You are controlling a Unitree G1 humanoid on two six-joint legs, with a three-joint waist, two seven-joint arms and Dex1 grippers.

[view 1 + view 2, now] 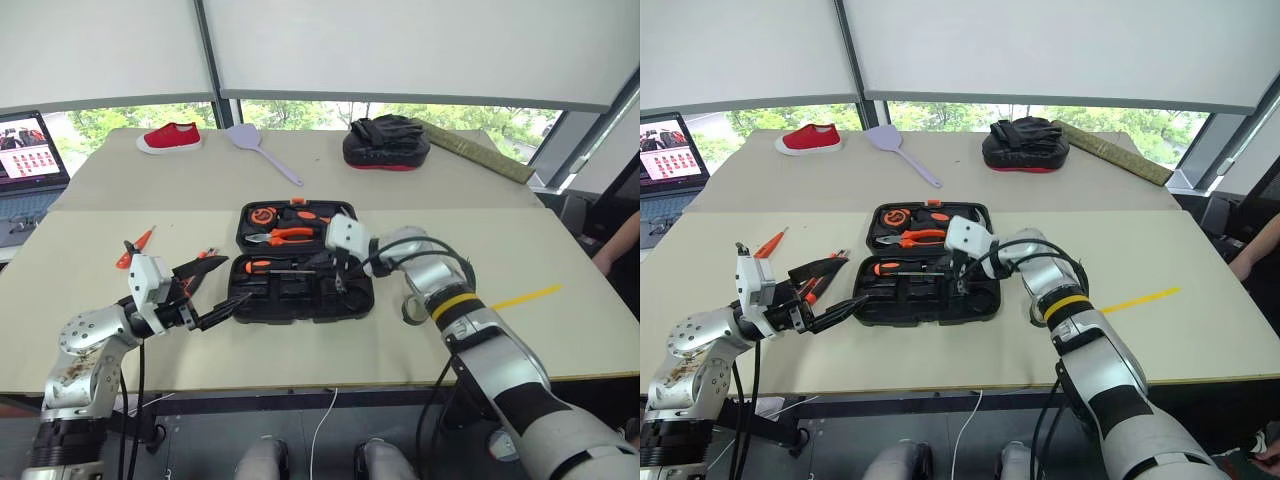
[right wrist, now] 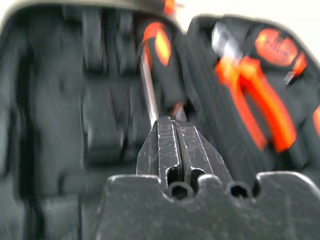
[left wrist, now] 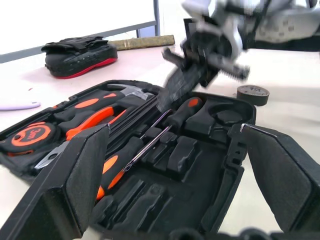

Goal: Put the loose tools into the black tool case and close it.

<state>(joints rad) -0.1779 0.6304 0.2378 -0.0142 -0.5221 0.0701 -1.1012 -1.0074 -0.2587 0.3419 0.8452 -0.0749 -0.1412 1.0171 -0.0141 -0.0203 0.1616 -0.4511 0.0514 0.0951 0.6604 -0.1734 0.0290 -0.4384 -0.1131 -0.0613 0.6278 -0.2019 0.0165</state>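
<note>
The black moulded plastic tool case lies open on the pale surface, and the right tool, its two black fingers pressed together on nothing, points down into the near half just past an orange-and-black-handled screwdriver seated there. The left tool hovers level at the case's left edge, fingers spread wide and empty. Beside it, an orange tester pen and another orange-and-black tool, half hidden by its fingers, are loose; a small dark tape roll sits beyond the case.
</note>
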